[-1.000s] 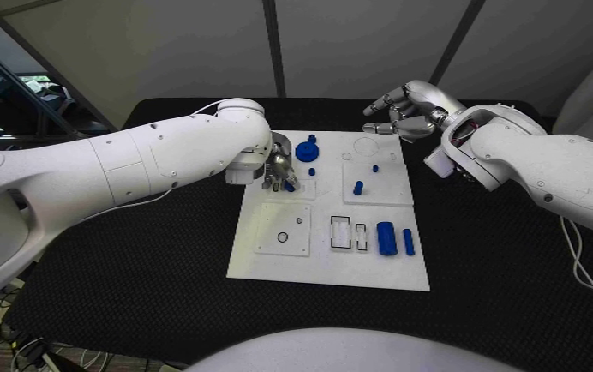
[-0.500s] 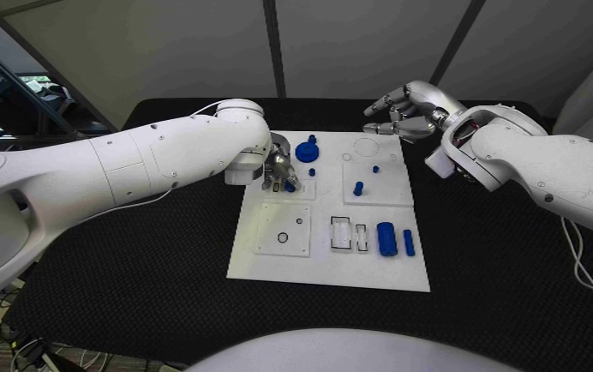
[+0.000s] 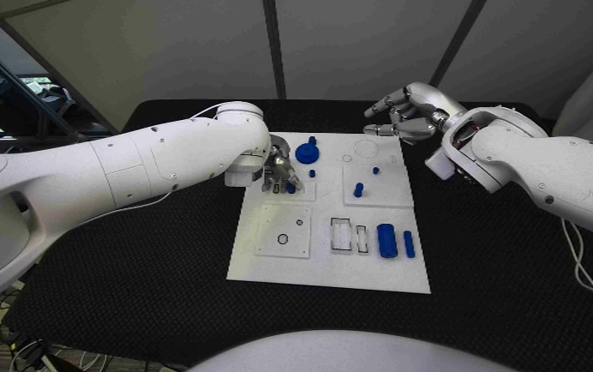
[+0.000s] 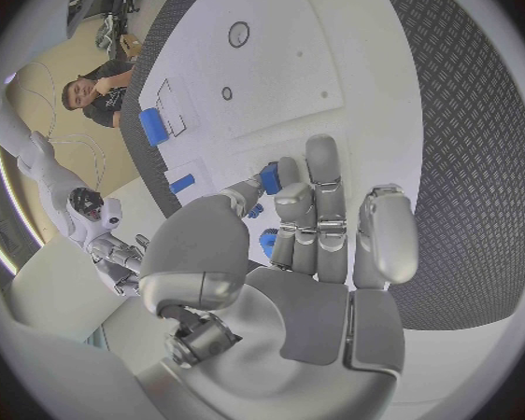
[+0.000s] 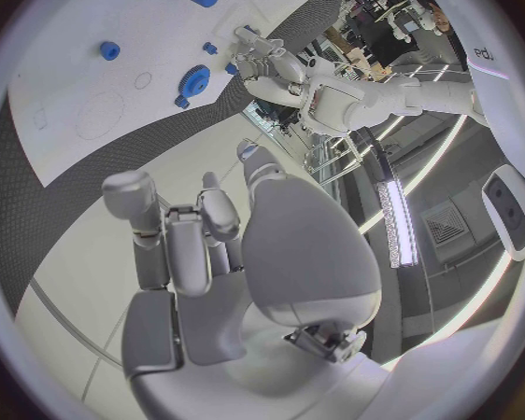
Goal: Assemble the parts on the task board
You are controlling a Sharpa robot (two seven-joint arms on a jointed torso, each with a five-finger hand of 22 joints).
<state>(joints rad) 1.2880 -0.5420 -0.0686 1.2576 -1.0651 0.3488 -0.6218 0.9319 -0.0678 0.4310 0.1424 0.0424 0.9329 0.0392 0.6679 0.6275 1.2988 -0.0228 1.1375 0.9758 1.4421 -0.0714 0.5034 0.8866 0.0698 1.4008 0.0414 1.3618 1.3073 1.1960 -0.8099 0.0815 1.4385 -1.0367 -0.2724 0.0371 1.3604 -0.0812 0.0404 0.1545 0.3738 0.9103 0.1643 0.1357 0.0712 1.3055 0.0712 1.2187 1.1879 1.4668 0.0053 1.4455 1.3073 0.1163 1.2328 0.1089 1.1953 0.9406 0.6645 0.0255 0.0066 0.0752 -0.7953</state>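
Note:
The white task board (image 3: 324, 261) lies mid-table. My left hand (image 3: 279, 172) hovers low over its far left square, and its thumb and fingers (image 4: 315, 205) pinch a small blue part (image 4: 270, 177), seen at the fingertips (image 3: 290, 187). A blue gear (image 3: 307, 151) and a small blue stud (image 3: 312, 171) lie just beside that hand. A blue peg (image 3: 358, 189) stands in the far right square. A blue cylinder (image 3: 386, 238) and a thin blue bar (image 3: 409, 242) lie near the right edge. My right hand (image 3: 403, 118) floats beyond the board's far right corner, its fingers (image 5: 175, 243) loosely apart and holding nothing.
Two rectangular slots (image 3: 341, 232) and a square plate with a small ring hole (image 3: 283, 237) sit on the board's near half. A drawn circle (image 3: 367, 145) marks the board behind the far right square. Black table mat (image 3: 148, 252) surrounds the board on all sides.

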